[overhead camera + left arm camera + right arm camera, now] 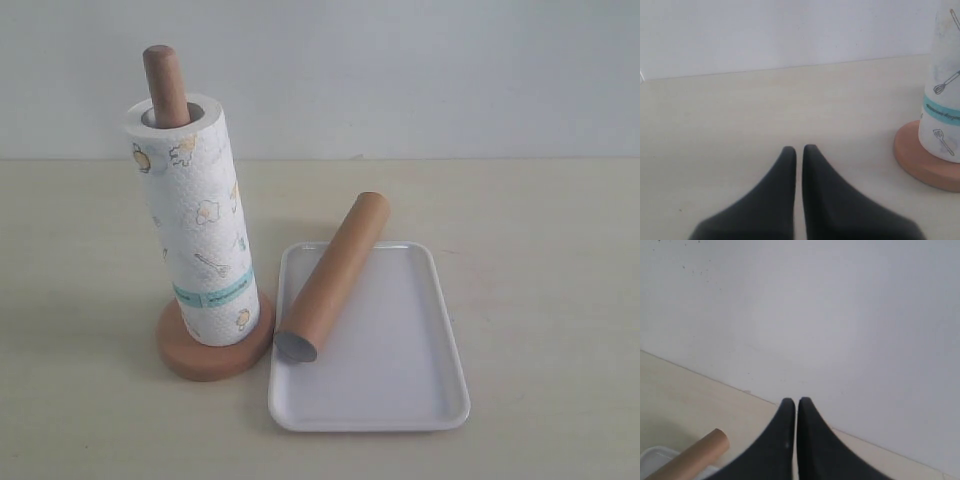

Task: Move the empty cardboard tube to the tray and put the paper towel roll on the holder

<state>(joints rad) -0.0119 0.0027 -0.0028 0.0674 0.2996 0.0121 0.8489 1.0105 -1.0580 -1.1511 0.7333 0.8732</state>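
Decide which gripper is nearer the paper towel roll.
Left. The left gripper, shut, is low over the table close beside the paper towel roll. The right gripper, also shut, is high over the table, with the roll out of its view.

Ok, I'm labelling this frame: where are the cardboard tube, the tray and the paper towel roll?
cardboard tube [335, 275]: exterior view, middle of its side.
tray [400, 365]: exterior view, bare floor.
paper towel roll [197, 230]: exterior view, printed side.
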